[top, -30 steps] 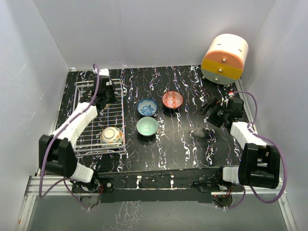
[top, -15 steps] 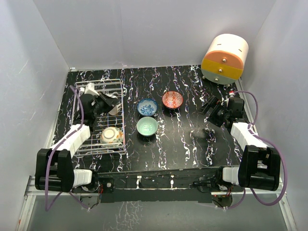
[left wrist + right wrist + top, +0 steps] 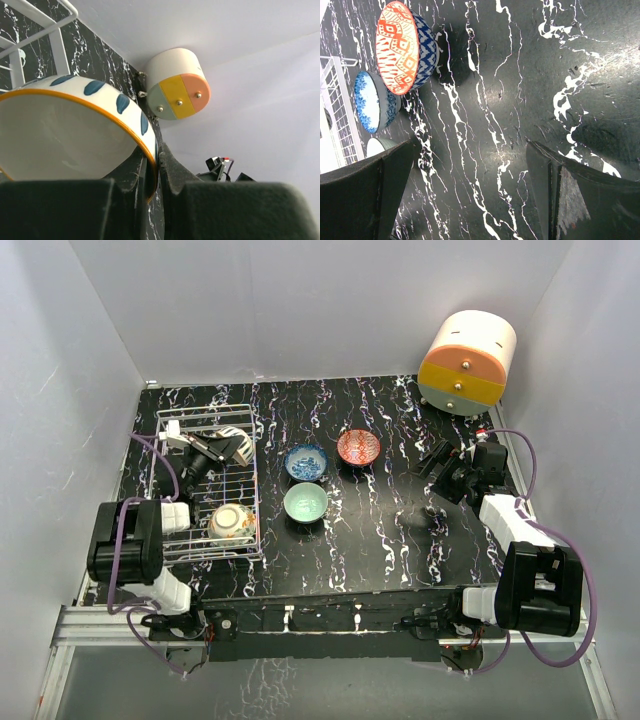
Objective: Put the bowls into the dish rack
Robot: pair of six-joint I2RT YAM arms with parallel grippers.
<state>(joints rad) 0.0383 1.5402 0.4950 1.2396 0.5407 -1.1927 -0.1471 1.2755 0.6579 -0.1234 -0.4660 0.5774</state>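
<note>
My left gripper (image 3: 218, 450) is shut on the rim of a bowl (image 3: 236, 443) with a cream inside, orange edge and blue leaves outside (image 3: 65, 135). One finger is inside the rim and one outside (image 3: 159, 155). It holds the bowl tilted over the far end of the white wire dish rack (image 3: 175, 502). A second, patterned bowl (image 3: 232, 523) lies in the rack's near right corner. On the table stand a blue bowl (image 3: 306, 462), a red bowl (image 3: 358, 447) and a mint-green bowl (image 3: 305, 502). My right gripper (image 3: 445, 475) hangs open over bare table (image 3: 470, 150), right of these bowls.
A round orange-and-cream drawer unit (image 3: 467, 362) stands at the far right corner. White walls close in the black marbled table (image 3: 400, 530) on three sides. In the right wrist view the red bowl (image 3: 400, 47) and blue bowl (image 3: 372, 102) lie top left.
My left gripper has stayed over nearly the same spot and the wrist has turned, keeping the bowl over the rack's far end. The right arm has not moved.
</note>
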